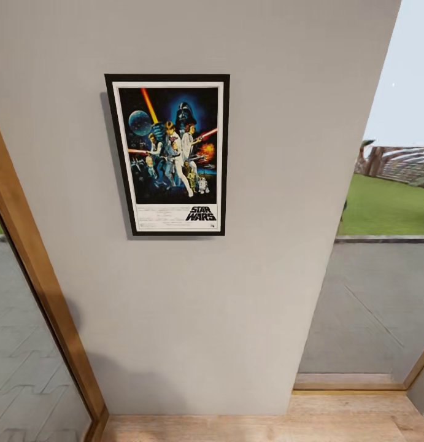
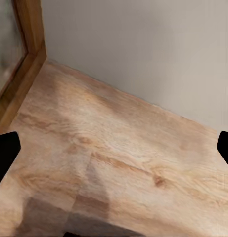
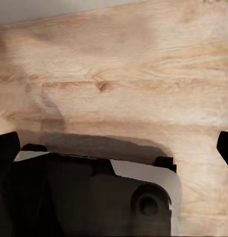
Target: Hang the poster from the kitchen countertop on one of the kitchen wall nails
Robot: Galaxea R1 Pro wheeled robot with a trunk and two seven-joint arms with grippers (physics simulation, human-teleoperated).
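one plain pale-grey wall (image 1: 236, 307) carries the black-framed star wars poster (image 1: 169, 155), flat and upright. below, light wooden floor (image 2: 114, 163). left gripper (image 2: 114, 148) and right gripper (image 3: 114, 143) are spread wide, empty; the dark shape below the right one is possibly the robot's base (image 3: 89, 197).

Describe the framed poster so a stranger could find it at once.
Find the plain pale-grey wall panel between a wooden door frame and an opening onto grass. High on it hangs an upright, black-framed, white-bordered Star Wars film poster, colourful figures on dark blue, the wall's sole decoration.
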